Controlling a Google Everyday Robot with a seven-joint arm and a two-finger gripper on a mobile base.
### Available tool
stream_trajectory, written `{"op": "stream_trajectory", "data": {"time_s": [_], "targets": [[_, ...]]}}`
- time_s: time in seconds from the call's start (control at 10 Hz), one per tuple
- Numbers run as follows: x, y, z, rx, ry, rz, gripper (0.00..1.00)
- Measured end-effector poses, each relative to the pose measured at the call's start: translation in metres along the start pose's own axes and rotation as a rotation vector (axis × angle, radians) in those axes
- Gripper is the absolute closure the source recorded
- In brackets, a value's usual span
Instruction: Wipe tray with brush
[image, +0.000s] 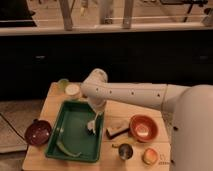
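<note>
With the gripper (97, 111) and the brush (92, 125) low over the right side of the tray (72, 122), open floor lies at its centre and left, hemmed lower left by a curved green strip (67, 149), left by a maroon bowl (38, 132) and right by a dark block (117, 131).
</note>
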Motion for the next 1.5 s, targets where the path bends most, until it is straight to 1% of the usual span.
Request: {"op": "stream_trajectory", "data": {"time_s": [0.2,0.3,0.5,0.6,0.8,0.9,1.0,1.1,1.2,1.3,1.4,1.5], "targets": [[0.014,-0.002,-0.005,0.007,0.016,0.030,1.00],[0.022,-0.003,-0.009,0.002,0.029,0.041,1.00],[0.027,-0.016,-0.014,0.003,0.044,0.036,1.00],[0.024,-0.025,-0.015,0.000,0.049,0.020,1.00],[0.007,-0.054,-0.016,-0.008,0.057,-0.037,1.00],[-0.005,-0.068,-0.015,-0.010,0.058,-0.078,1.00],[-0.020,-0.074,-0.015,-0.014,0.058,-0.128,1.00],[-0.031,-0.072,-0.014,-0.017,0.056,-0.158,1.00],[-0.044,-0.065,-0.012,-0.028,0.052,-0.191,1.00],[-0.059,-0.056,-0.008,-0.030,0.042,-0.226,1.00],[-0.070,-0.046,-0.005,-0.038,0.036,-0.244,1.00],[-0.072,-0.038,-0.003,-0.038,0.032,-0.244,1.00]]}}
